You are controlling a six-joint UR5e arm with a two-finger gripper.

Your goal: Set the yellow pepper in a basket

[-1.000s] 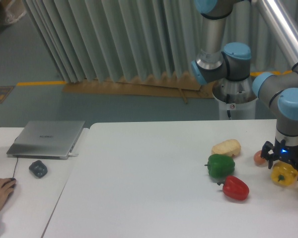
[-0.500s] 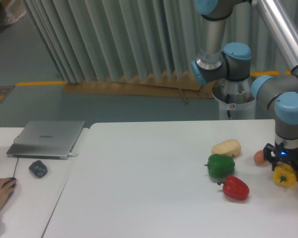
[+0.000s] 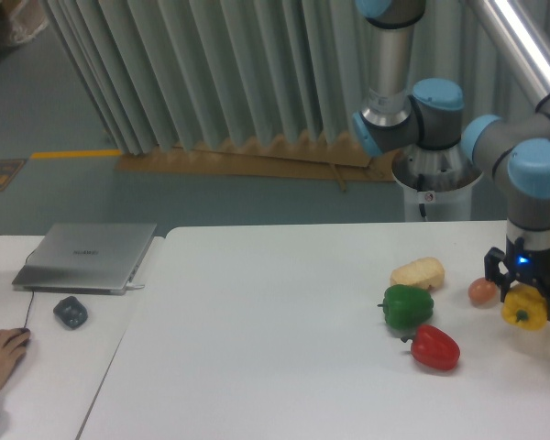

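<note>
Lifted a little higher than a second ago, the pincer (image 3: 526, 306) is clenched on the yellow pepper (image 3: 523, 311), now clear of the surface (image 3: 284, 339); its glossy, lobed skin could slip, dropping beside the orange-pink egg-shaped thing (image 3: 481, 291) just alongside.
</note>
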